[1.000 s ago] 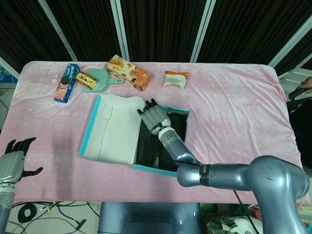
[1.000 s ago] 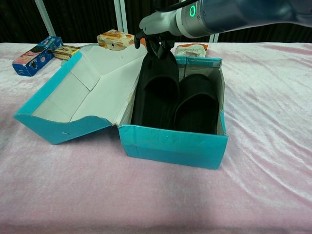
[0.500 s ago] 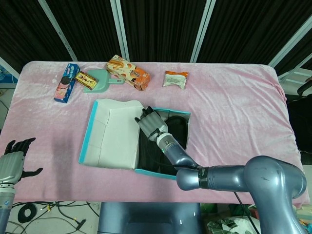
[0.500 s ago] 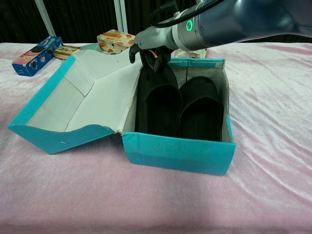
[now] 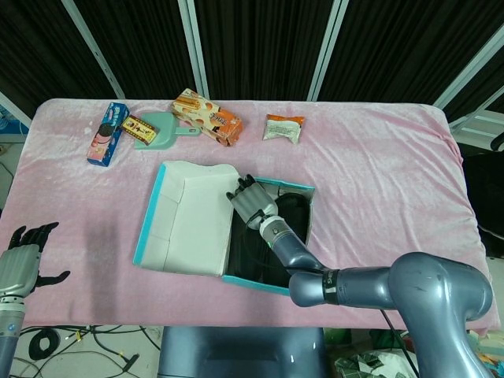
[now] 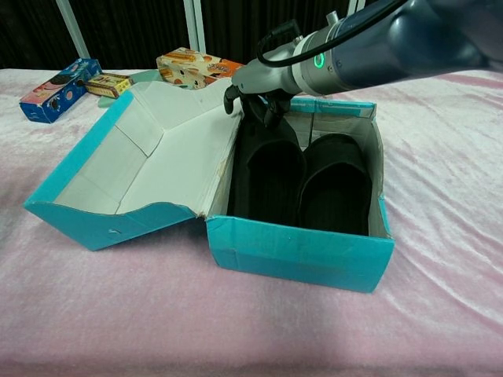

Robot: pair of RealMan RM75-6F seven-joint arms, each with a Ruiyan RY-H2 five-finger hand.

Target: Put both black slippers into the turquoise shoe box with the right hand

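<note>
A turquoise cardboard shoe box (image 6: 299,251) with a plain white lining sits on the counter (image 5: 378,157), which is draped in soft pink plush, its hinged lid (image 6: 149,169) flung open to the left. Both slippers lie side by side inside, matte black and rounded, their long axes running from the near wall to the far wall. The left slipper (image 6: 267,169) leans against the lid-side wall; the right slipper (image 6: 336,184) lies flatter. The right hand (image 6: 255,94) curls its dark fingers over the far end of the left slipper, gripping it. The left hand (image 5: 22,264) hovers off the counter's near-left edge, fingers spread and holding nothing.
</note>
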